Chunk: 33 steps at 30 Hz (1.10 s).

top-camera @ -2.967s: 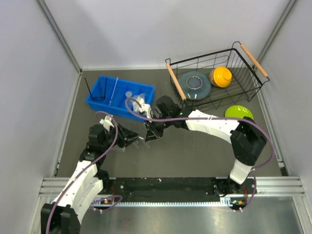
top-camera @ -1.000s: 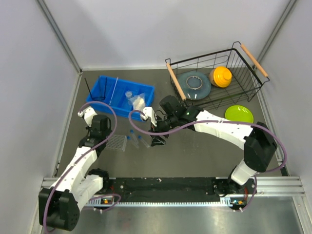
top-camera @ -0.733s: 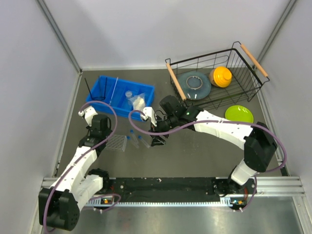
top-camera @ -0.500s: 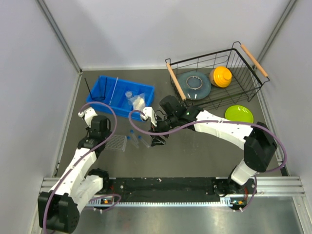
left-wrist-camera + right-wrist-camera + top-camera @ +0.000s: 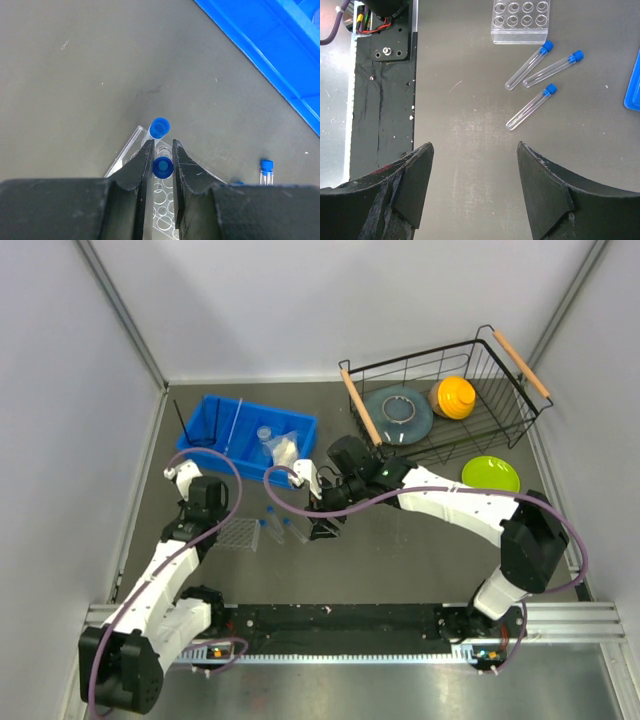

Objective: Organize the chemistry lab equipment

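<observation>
Held test tube [image 5: 162, 166] upright, cap up, over tube rack [image 5: 130, 154]; left gripper [image 5: 162, 149] pinching it, wrist pointing down at a slant. Three loose tubes [image 5: 529, 65] flat beside rack, caps toward blue bin [image 5: 634, 85]. Above them right gripper [image 5: 472, 155] spread, empty

You're viewing three tubes [image 5: 284, 529] lying right of the rack [image 5: 238, 533], the bin [image 5: 212, 418] sitting behind, the basket [image 5: 361, 406] far right.

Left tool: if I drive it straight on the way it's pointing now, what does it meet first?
The clear tube rack, which sits straight ahead beneath the left tool. The blue-capped tube clamped in it would likely reach the rack's holes before the tool itself does. I can't judge how big the gap is from these views.
</observation>
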Motion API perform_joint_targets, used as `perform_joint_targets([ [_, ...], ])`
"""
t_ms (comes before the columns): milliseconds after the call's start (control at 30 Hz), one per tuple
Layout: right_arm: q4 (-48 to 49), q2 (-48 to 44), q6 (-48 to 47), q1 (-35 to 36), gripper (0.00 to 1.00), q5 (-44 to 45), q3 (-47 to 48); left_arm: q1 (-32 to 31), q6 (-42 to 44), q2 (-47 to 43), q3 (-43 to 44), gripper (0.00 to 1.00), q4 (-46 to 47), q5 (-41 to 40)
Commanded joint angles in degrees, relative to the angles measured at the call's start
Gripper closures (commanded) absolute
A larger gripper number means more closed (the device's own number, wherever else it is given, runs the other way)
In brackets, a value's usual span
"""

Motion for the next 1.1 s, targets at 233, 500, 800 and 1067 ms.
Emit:
perform_joint_targets([
  [233, 0.6, -1.5, -0.9, 0.3, 0.32, -1.1, 2.3, 0.1, 1.4, 2.8, 2.6, 0.89, 0.5, 1.4],
  [500, 0.6, -1.3, -0.9, 0.3, 0.32, -1.2, 2.5, 0.0, 2.0, 2.3, 2.6, 0.78, -0.4, 1.5],
  [800, 0.5, -1.3, -1.0, 0.2, 0.32, -1.1, 2.5, -0.1, 2.2, 0.0, 2.9, 0.62, -1.5, 2.2],
  [1067, 0.0, -1.2, -1.5, 0.3, 0.31, -1.3, 2.5, -0.1, 2.9, -3.1, 4.6, 0.59, -3.5, 3.4],
])
